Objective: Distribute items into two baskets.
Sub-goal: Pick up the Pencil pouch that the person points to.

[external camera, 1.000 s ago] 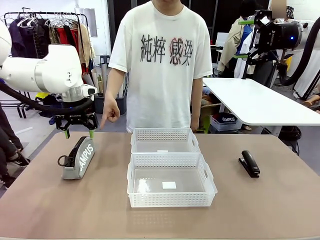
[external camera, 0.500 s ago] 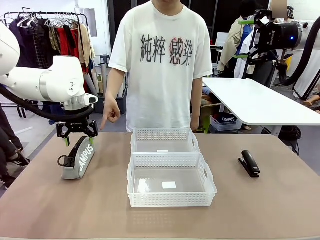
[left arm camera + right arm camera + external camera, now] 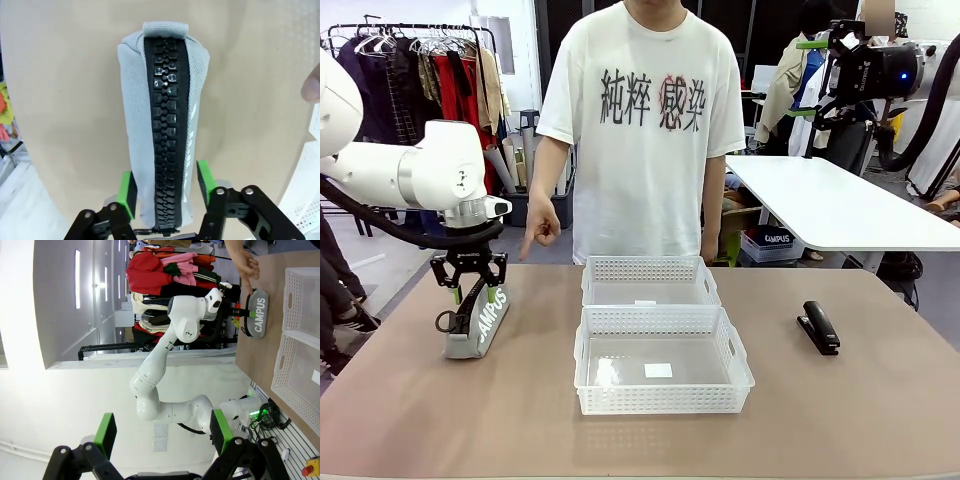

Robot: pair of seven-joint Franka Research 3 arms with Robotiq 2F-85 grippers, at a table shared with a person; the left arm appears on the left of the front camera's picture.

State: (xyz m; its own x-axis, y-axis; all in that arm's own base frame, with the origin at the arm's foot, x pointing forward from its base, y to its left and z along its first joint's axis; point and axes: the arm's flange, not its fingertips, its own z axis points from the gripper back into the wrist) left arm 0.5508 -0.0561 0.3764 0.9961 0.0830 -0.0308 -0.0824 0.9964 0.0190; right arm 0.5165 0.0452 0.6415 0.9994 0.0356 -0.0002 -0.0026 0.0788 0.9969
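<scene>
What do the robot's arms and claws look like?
The left arm is smooth, white and rounded, with a thick black cable running along it. The left claw and right claw are black with bright green pads on the fingers.

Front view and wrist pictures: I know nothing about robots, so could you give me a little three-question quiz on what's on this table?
1. True or false: the black stapler lies inside one of the white baskets.
2. What stands between the left gripper's fingers? A) the grey CAMPUS pouch B) the stapler C) nothing
3. How many baskets stand on the table?
Key: 1 false, it lies on the table to their right; 2 A; 3 two.
</scene>
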